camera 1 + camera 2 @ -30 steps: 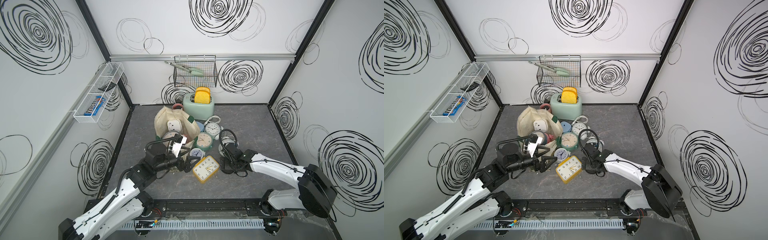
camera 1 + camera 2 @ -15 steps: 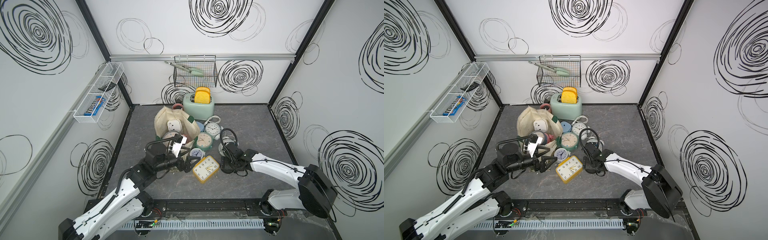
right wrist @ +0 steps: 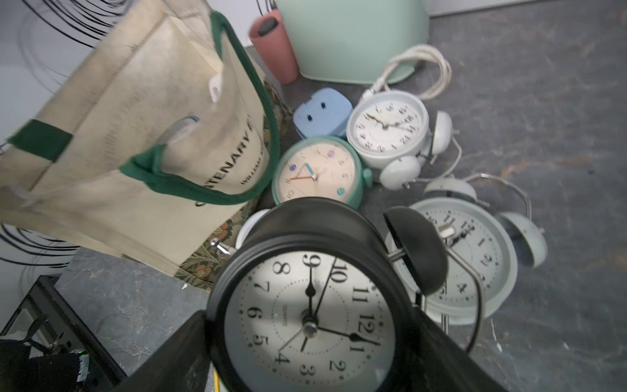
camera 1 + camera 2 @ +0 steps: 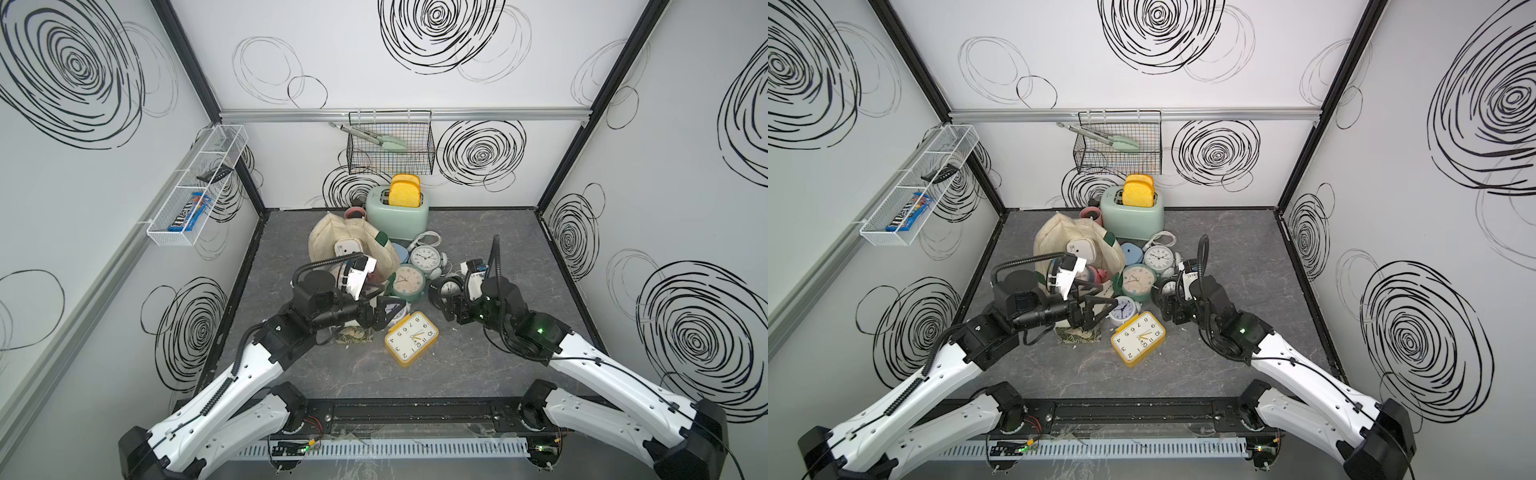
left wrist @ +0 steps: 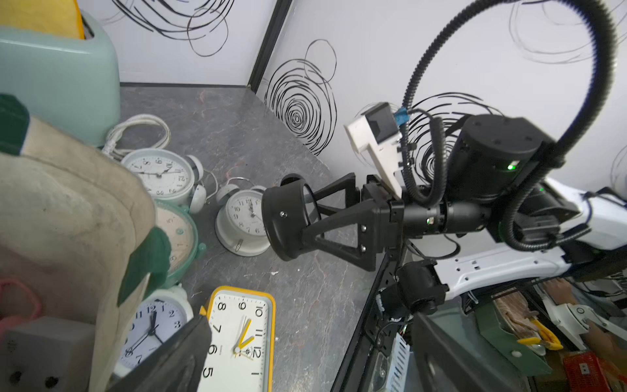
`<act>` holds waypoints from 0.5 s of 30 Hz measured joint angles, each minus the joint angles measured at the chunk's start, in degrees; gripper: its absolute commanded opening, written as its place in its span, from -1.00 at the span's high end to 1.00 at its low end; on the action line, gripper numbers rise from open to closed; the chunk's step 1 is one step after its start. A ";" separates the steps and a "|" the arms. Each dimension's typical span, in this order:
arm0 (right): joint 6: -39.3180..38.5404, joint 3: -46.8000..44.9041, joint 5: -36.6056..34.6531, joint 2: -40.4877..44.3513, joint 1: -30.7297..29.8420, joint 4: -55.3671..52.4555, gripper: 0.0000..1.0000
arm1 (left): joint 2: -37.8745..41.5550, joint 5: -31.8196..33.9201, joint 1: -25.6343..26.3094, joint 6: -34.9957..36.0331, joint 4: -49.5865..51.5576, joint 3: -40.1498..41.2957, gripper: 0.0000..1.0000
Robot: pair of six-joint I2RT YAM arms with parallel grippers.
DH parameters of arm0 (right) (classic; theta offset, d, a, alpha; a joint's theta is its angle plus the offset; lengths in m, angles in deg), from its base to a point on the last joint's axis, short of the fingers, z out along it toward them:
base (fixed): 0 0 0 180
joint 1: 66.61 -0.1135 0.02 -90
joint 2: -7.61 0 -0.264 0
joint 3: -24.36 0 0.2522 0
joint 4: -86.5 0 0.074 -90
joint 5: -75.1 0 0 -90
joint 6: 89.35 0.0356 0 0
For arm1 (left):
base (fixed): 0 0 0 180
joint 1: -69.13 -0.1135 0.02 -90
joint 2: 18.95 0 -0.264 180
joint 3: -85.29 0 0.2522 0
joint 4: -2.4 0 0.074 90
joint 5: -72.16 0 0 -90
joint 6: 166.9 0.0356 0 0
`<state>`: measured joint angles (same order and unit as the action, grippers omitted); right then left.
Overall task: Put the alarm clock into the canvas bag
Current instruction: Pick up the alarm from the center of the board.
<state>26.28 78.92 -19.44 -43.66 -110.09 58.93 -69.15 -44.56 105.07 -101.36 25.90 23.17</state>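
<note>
The right fingers (image 5: 322, 226) clamp the black clock (image 3: 305, 315) by its sides, apparently lifted off the bench (image 4: 478, 374), probably for carrying. The left fingers (image 5: 169, 366) are spread wide, seemingly empty, beside the nearby bag (image 4: 328, 237), perhaps to steady its mouth.

I read "NTENARY" and "WILLIAM" on the canvas bag (image 3: 135, 142). The black alarm clock (image 3: 308, 322) and the yellow clock (image 5: 237, 339) carry dial numerals, and the packet (image 4: 189, 212) reads "m&m's".
</note>
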 measured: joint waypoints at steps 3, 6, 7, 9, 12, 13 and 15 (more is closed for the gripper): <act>-5.05 -0.55 0.33 2.47 -1.60 3.58 -0.03 | -4.15 0.11 0.74 0.39 4.09 -8.55 -0.92; -9.64 -0.96 -0.09 4.57 -4.20 6.23 -0.03 | -8.48 0.87 2.29 1.55 8.94 -15.82 -0.92; -11.28 -1.07 -0.46 5.25 -5.40 7.15 -0.02 | -10.10 1.29 3.02 2.03 10.73 -18.08 -0.92; -14.14 -1.14 -1.55 6.27 -7.58 8.31 -0.02 | -12.68 2.34 4.31 2.69 13.55 -21.09 -0.92; -17.73 -1.16 -3.76 7.58 -10.67 9.68 -0.01 | -16.41 4.15 6.34 3.54 17.77 -24.65 -0.93; -18.64 -1.16 -4.31 8.00 -11.45 10.01 0.00 | -17.68 5.03 7.15 3.87 19.17 -25.81 -0.93; -20.41 -1.16 -5.40 8.72 -12.72 10.36 0.01 | -19.89 6.38 8.61 4.48 21.27 -27.80 -0.95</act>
<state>5.86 77.76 -24.84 -34.94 -122.81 69.29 -89.04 -38.18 113.68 -96.88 47.16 -4.63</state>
